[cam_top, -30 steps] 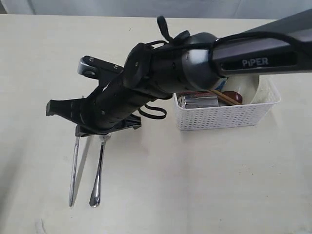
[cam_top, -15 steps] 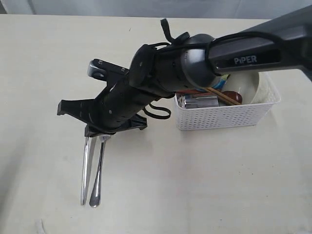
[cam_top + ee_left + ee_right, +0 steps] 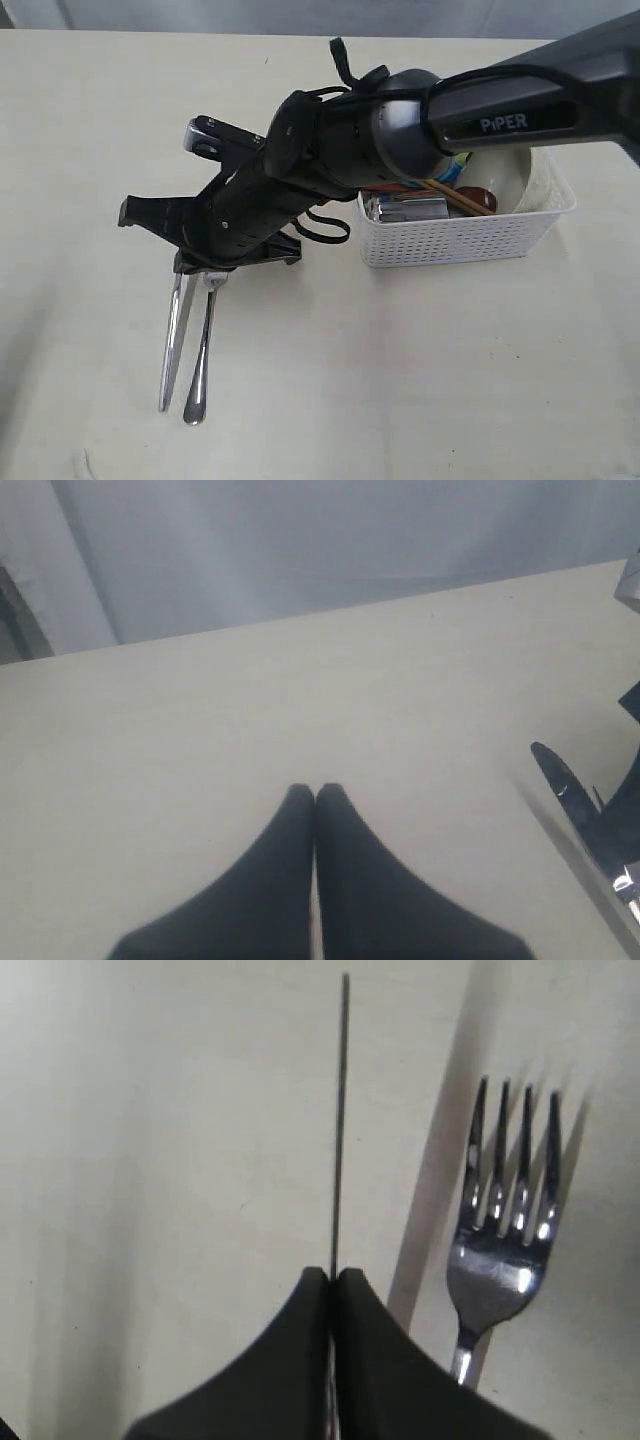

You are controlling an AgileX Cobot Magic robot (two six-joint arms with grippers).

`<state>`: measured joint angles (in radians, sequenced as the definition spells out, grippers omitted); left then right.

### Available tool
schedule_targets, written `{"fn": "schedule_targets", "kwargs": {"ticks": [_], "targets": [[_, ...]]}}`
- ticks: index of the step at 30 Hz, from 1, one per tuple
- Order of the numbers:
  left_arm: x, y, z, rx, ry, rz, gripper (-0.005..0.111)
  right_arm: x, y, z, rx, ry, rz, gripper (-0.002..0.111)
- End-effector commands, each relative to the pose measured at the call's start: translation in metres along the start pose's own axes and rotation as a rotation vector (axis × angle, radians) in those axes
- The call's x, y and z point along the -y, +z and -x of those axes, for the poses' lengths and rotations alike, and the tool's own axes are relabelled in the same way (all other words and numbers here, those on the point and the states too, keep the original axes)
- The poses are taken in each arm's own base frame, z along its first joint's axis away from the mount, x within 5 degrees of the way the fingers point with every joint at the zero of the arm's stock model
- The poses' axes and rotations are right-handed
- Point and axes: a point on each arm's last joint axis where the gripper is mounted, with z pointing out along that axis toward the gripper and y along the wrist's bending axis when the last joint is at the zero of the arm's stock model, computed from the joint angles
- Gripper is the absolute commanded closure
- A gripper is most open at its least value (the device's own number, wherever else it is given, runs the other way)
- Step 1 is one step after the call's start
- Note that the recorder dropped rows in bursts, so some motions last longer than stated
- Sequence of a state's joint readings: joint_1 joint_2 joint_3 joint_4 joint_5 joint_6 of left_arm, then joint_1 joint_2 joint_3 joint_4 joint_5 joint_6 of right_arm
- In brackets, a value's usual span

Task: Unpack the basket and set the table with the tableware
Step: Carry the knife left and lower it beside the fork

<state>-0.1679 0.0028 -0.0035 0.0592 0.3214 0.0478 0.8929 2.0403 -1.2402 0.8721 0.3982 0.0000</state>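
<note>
While the left end effector (image 3: pixel 316 802) hangs over the pale cream counter (image 3: pixel 450 380) with its two black fingers pressed together on nothing, we find the work at the left of the scene. A long steel table knife (image 3: pixel 170 345) is pinched near its middle in the right end effector (image 3: pixel 333 1278), which reaches across from the right. Its fingers are closed against the knife's flat sides, so the knife shows edge-on from the wrist. We cannot tell whether its far end touches the counter. Just beside it to the right, a steel fork (image 3: pixel 203 350) lies flat on the counter, nearly parallel.

We judge both pieces stiff, smooth and slippery. They look light enough for a narrow pinch yet apt to swing about it, and a hold across the flat sides near the middle would steady them.

Further right, well apart from the cutlery, the white perforated plastic basket (image 3: pixel 465 240) stands on the counter, not yet emptied. A steel cup (image 3: pixel 405 208), wooden chopsticks (image 3: pixel 455 197), a dark red-brown spoon (image 3: pixel 476 196) and a pale bowl (image 3: pixel 515 172) show inside. We expect the cup to be light and hollow, best taken at its rim. The chopsticks look thin and prone to roll, best pinched together at mid-length. The bowl seems the likeliest to break, best gripped over its rim.
</note>
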Motion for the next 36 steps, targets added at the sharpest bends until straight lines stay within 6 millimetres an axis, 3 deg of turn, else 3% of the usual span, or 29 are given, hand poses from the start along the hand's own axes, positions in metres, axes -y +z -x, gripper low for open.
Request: {"fn": "schedule_targets", "kwargs": {"ticks": [1,6,12,15,19,21,25,32,36], "targets": [[0.001,0.000,-0.001,0.002,-0.008,-0.010,0.107,0.001,0.000,0.002,0.010,0.002,-0.003,0.108],[0.001,0.000,-0.001,0.002,-0.008,-0.010,0.107,0.001,0.000,0.002,0.008,0.007,-0.003,0.107],[0.001,0.000,-0.001,0.002,-0.008,-0.010,0.107,0.001,0.000,0.002,0.008,0.007,-0.003,0.074],[0.001,0.000,-0.001,0.002,-0.008,-0.010,0.107,-0.002,-0.003,0.007,0.003,-0.006,0.005,0.074],[0.001,0.000,-0.001,0.002,-0.008,-0.010,0.107,-0.019,-0.017,0.017,-0.041,-0.110,0.010,0.074],[0.001,0.000,-0.001,0.002,-0.008,-0.010,0.107,-0.022,-0.023,0.017,-0.071,-0.146,-0.062,0.074],[0.001,0.000,-0.001,0.002,-0.008,-0.010,0.107,-0.005,-0.031,0.009,-0.207,-0.174,-0.334,0.074],[0.001,0.000,-0.001,0.002,-0.008,-0.010,0.107,-0.022,-0.016,-0.006,-0.139,-0.215,-0.276,0.074],[0.001,0.000,-0.001,0.002,-0.008,-0.010,0.107,-0.007,0.003,-0.012,-0.201,-0.187,-0.334,0.074]]}}
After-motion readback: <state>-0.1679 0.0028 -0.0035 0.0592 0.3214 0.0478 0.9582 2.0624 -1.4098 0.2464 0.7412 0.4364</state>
